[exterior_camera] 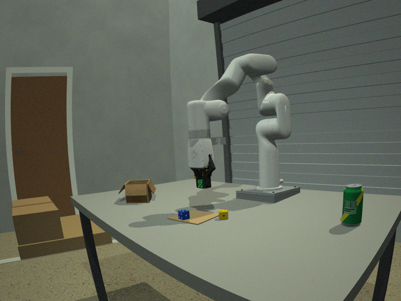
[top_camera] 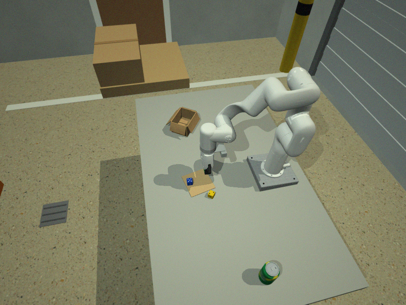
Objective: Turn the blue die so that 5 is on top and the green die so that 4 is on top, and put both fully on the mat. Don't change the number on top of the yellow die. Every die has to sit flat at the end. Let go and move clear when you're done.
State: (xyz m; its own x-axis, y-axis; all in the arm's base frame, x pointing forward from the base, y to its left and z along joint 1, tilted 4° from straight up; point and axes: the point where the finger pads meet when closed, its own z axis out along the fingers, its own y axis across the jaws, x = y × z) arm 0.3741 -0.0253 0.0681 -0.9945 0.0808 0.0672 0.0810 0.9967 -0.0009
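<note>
Fingers (exterior_camera: 207, 169) clamp green die (exterior_camera: 200, 183) aloft.

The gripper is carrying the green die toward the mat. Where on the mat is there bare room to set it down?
The gripper holds the green die above the table. On the mat, bare cardboard lies right of the blue die. It is tighter near the yellow die, off the mat's corner.

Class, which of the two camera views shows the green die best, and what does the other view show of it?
The exterior view. There the green die shows plainly, clamped in the hand and lifted above the table, its pips facing the camera. In the top view the wrist and the dark fingers cover it; no green shows.
</note>
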